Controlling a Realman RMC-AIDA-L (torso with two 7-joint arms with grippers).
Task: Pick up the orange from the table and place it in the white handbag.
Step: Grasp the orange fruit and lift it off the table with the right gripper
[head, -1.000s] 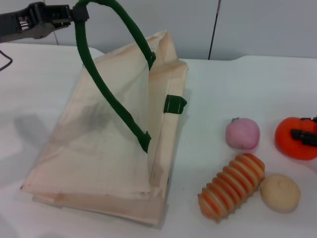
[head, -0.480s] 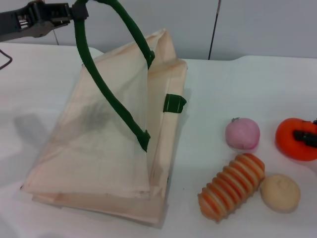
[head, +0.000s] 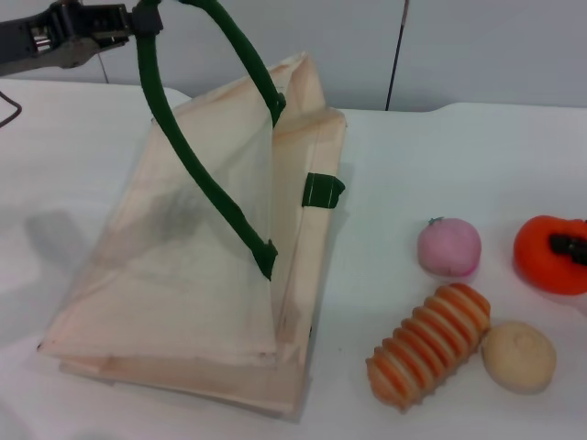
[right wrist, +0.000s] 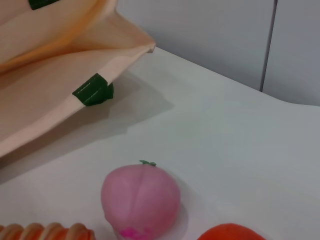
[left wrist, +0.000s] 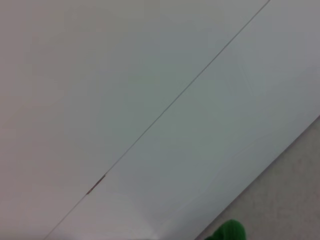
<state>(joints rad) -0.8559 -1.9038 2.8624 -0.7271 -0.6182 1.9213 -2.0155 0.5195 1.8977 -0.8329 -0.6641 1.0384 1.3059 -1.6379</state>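
The orange (head: 541, 261) sits on the white table (head: 440, 156) at the far right edge of the head view; a sliver of it shows in the right wrist view (right wrist: 230, 232). A black part of my right gripper (head: 570, 247) lies over the orange's right side; the rest is out of view. The white handbag (head: 211, 247) lies at centre left, its upper layer pulled up into a tent. My left gripper (head: 128, 20) at top left is shut on the dark green handle (head: 183, 156) and holds it high. A bit of green handle (left wrist: 227, 232) shows in the left wrist view.
A pink round fruit (head: 448, 247) lies left of the orange and also shows in the right wrist view (right wrist: 141, 201). An orange-and-cream ridged oblong (head: 431, 344) and a beige round fruit (head: 519, 356) lie nearer me. A grey wall stands behind the table.
The black part of my right gripper has slid right, toward the picture's edge, showing more of the orange. My left gripper has stayed still with the handle.
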